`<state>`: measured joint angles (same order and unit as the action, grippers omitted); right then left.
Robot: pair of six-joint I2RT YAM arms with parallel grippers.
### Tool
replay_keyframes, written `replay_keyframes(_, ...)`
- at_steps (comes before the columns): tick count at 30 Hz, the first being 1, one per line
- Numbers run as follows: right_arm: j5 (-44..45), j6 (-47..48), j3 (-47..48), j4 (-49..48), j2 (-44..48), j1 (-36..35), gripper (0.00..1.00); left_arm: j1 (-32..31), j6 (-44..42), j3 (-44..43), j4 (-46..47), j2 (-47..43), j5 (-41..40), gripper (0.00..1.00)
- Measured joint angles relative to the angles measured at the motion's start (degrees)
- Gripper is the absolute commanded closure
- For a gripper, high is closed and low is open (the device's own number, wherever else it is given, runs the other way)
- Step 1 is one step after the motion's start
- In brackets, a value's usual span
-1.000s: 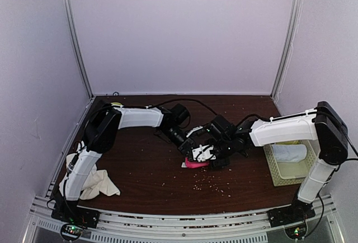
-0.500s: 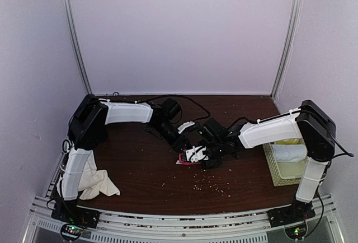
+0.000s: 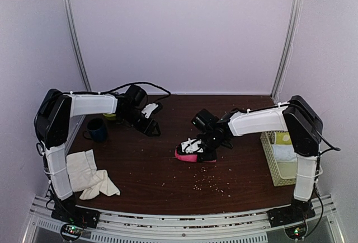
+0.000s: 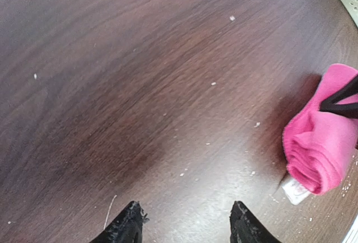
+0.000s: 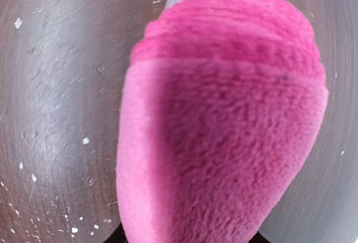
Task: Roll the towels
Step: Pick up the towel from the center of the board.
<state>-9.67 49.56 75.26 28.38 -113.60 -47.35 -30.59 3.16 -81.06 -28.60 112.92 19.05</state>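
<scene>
Top view: the pink towel (image 3: pixel 185 154) lies as a tight roll near the middle of the dark surface (image 3: pixel 140 167), with the right end effector (image 3: pixel 197 149) down on it. The left end effector (image 3: pixel 151 121) hangs at the roll's 10 o'clock, well apart from it and carrying nothing. The cream towel (image 3: pixel 86 173) sits unrolled and rumpled at 8 o'clock, beside the left arm's base. A dark mug (image 3: pixel 98 130) stands at 9 o'clock, and a basket (image 3: pixel 269 162) at 3 o'clock.

Left wrist view: this end effector's two black fingertips stand apart over bare, crumb-flecked wood, with nothing between them. The pink roll lies at 3 o'clock, a white label (image 4: pixel 293 190) peeping from under its near end, and thin black fingers of the other arm cross its top.

Right wrist view: pink terry cloth fills the middle of the view, layered end-on. Only slivers of dark finger show at 6 o'clock, on either side of the cloth. With the other views, this suggests the end effector is clamped on the roll.

Reading of progress: about halfway. One towel looks rolled, though it is not yet released or put away. The cream towel has yet to be spread and rolled.
</scene>
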Motion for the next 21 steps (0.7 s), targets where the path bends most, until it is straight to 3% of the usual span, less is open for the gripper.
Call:
replay_keyframes(4,-3.82,-1.53,5.64,5.64,-2.82,1.53,0.75,-0.98,-0.07,0.42,0.72,-2.25,-1.62,0.45)
replay_keyframes(11,-9.92,-1.99,6.99,12.81,-1.95,3.74,0.81,-0.96,-1.29,1.60,2.14,-5.35,-4.96,0.46)
replay_keyframes(21,-12.15,-1.97,5.31,23.56,9.07,5.97,0.85,-0.94,-2.54,3.06,2.27,-5.68,-5.44,0.46)
